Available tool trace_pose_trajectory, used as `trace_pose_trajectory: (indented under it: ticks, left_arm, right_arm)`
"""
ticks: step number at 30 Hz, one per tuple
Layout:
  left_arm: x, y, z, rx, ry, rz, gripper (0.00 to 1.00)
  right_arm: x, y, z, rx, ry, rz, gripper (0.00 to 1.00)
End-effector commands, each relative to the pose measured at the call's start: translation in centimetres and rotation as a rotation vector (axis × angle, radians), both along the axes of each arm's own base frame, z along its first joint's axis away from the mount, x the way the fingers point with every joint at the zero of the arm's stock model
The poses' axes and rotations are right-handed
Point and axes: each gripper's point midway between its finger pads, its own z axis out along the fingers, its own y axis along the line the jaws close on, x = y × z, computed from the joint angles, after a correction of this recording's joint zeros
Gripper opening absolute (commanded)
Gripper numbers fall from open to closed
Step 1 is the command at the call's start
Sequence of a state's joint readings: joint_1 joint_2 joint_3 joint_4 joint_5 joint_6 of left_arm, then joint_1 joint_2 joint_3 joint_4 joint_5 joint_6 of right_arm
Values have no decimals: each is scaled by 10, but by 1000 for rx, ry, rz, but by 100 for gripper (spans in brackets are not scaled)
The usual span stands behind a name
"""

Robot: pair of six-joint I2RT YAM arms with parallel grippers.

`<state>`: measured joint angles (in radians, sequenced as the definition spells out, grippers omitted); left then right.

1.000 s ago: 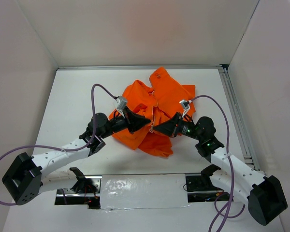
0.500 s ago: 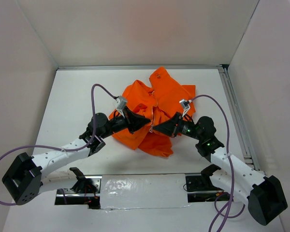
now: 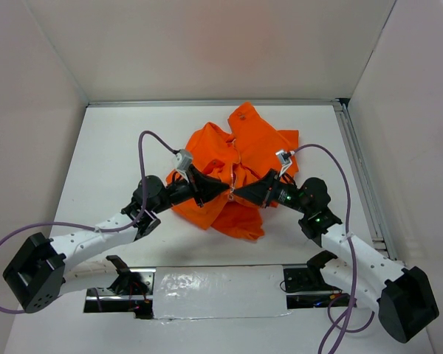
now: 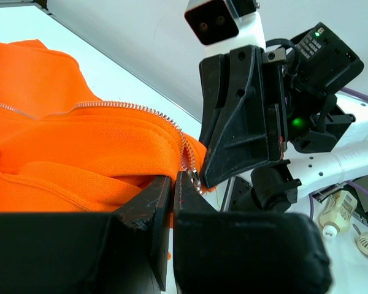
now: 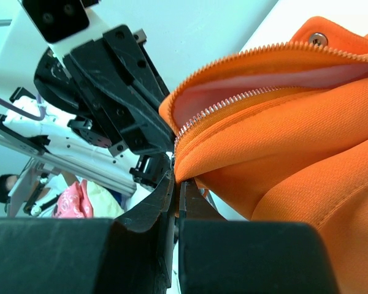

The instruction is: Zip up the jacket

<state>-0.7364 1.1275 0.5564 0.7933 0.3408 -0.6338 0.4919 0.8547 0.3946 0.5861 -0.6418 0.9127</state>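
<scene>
Jacket: the orange jacket [image 3: 240,158] is lying crumpled in the centre of the overhead view, on the white bench [image 3: 111,147], with both arms reaching into its lower edge.
Zipper: the pale zipper [image 4: 141,109] is sitting unzipped. In the right wrist view its two rows of teeth are spreading apart toward the upper right, and the pinkish lining [image 5: 251,82] is showing between them.
Left gripper: the left gripper [image 3: 225,192] is coming in from the left of the overhead view. Its fingers [image 4: 153,202] are pressing together on the bottom end of the zipper, where a small metal piece [image 4: 194,179] is peeking out at the tips.
Right gripper: the right gripper [image 3: 238,195] is coming in from the right, almost tip to tip with the left one. Its fingers [image 5: 150,208] are squeezing together on the jacket's edge just below the zipper's end.
Snap: a metal snap [image 5: 319,40] is showing on the fabric at the upper right of the right wrist view.
</scene>
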Motion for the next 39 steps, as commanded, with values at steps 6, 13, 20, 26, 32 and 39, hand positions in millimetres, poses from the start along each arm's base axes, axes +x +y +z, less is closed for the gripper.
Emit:
trace_pose_trajectory:
  ticks: [6,13,20,26,32,39]
  left_arm:
    - [-27,1,33,-102,-138,-97,0]
    - [-41,-1,29,-72,-94,-168,0]
    - [-50,-3,16,-21,-53,-225,0]
    - [-52,-5,-8,51,19,-244,0]
    - [-43,-8,-10,69,76,-211,2]
    - [-41,-12,5,25,93,-217,36]
  right_arm:
    - [6,-2,42,95,-103,-37,0]
    - [12,-8,45,71,-177,-78,0]
    - [15,-13,57,73,-213,-78,0]
    - [16,-11,73,68,-245,-57,0]
    - [10,-7,61,66,-205,-19,0]
    - [-3,6,51,56,-191,10,0]
